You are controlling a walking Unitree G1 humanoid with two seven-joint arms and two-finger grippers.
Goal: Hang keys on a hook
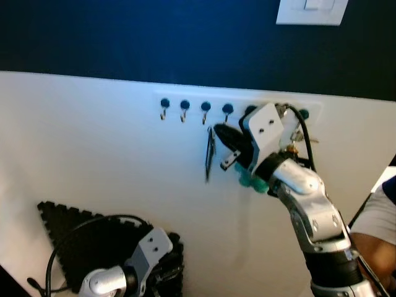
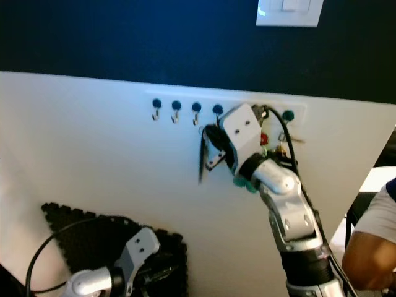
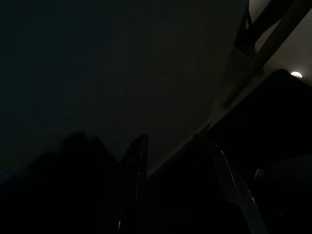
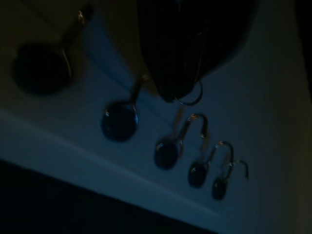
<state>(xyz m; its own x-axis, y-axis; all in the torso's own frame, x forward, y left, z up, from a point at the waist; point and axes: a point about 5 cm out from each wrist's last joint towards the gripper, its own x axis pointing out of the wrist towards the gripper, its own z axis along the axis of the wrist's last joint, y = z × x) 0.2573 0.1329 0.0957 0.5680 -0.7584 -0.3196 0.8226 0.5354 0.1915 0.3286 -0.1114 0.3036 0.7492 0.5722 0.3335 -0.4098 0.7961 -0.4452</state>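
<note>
White wall panel [image 1: 93, 154] under a dark navy band is filling most of what I'm seeing, with a light switch plate [image 1: 312, 11] sitting up in the dark part. Across the panel's upper edge a rail of hooks [image 1: 205, 111] is running, each with a blue knob — I'm using that rail as my landmark. Well below the rail and toward the robot's left, a black foam mat [image 1: 74, 238] is lying, and the left gripper [image 1: 162, 269] is hanging idle over it; its fingers are too dark for me to judge, so I cannot tell their state. A person's bare leg is showing off to the right of the rail, low down.

The right gripper [image 1: 230, 145] is reaching up just below the rail's middle hooks, fingers pinched together on the keys [image 1: 210, 154], which are dangling as a thin dark strip, long axis vertical. In the right wrist view the key ring [image 4: 189, 96] is hovering just beside one hook [image 4: 197, 124] — near it, not yet over its tip. I'm judging the ring needs lifting slightly above that hook's tip and then lowering onto it.
</note>
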